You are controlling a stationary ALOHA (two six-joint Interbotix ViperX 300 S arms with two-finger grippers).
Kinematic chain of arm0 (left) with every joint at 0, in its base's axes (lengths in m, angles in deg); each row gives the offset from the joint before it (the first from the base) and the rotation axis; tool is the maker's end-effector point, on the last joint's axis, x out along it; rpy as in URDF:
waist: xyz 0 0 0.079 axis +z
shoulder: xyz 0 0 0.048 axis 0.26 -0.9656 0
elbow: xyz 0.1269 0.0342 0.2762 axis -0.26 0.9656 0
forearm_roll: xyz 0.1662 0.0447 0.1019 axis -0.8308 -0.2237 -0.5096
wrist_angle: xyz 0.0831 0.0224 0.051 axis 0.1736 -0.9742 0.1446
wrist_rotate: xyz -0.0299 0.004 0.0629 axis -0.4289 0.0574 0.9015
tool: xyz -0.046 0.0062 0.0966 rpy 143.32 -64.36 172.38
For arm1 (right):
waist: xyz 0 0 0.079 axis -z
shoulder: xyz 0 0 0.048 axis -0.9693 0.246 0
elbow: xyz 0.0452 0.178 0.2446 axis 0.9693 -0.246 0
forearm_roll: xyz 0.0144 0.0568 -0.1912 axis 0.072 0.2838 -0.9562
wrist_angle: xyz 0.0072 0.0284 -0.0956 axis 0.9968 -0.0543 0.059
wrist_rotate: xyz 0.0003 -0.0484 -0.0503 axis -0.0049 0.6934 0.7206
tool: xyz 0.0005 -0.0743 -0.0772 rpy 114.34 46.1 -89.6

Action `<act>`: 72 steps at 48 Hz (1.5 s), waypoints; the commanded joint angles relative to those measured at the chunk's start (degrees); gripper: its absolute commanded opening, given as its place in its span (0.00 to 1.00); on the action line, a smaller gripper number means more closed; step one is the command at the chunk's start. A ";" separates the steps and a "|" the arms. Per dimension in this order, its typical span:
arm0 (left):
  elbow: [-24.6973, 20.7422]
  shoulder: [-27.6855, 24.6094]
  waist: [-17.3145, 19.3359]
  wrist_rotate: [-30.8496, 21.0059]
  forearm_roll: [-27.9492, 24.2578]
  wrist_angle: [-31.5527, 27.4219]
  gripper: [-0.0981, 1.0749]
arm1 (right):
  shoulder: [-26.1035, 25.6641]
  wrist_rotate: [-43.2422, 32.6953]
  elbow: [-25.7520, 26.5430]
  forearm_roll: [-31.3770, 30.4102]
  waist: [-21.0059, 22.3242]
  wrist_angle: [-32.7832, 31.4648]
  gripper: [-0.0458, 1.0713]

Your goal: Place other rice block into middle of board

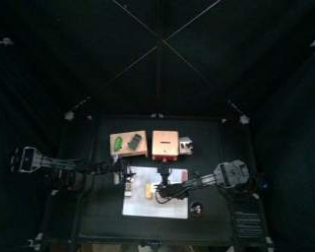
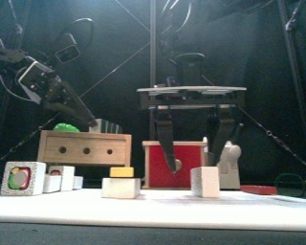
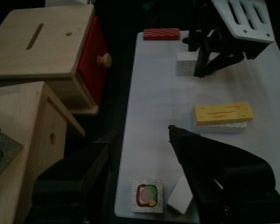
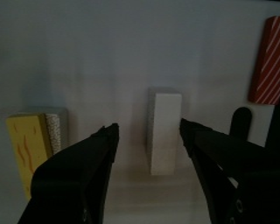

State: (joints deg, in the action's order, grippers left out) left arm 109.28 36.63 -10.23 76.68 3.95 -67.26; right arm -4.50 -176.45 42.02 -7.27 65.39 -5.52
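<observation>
The board (image 3: 166,114) looks smooth, matt white, like plastic. The white rice block (image 4: 164,131) has a dull, chalky face. Both boxes, the pale box (image 2: 85,147) and the red-fronted box (image 2: 175,163), look like sanded wood. The right gripper's fingers (image 4: 94,166) are matt black plastic.

Setting: robotics lab test cell. Evidence: black curtains (image 1: 68,59) enclosing a small black surface (image 1: 94,212); two black robot arms, left arm (image 1: 48,162) and right arm (image 1: 226,177), mounted at opposite sides; crossed overhead cables (image 1: 157,44); toy-like wooden boxes (image 2: 85,148) and a white board (image 3: 189,131) as props.
</observation>
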 commanded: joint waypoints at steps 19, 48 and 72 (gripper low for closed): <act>-0.62 0.26 0.18 0.00 0.00 0.26 0.83 | -1.67 -0.09 1.05 0.26 -0.35 0.00 0.76; -0.53 0.26 0.18 0.00 0.00 0.18 0.83 | -1.05 0.09 5.19 1.23 -0.53 -15.56 0.55; -0.53 0.26 0.18 0.00 0.00 0.18 0.83 | 5.89 0.26 10.46 4.31 -0.44 -16.00 0.55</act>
State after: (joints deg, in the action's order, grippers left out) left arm 109.37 36.63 -10.15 76.68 3.95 -67.35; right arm 1.74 -176.28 50.55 -2.70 64.95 -21.69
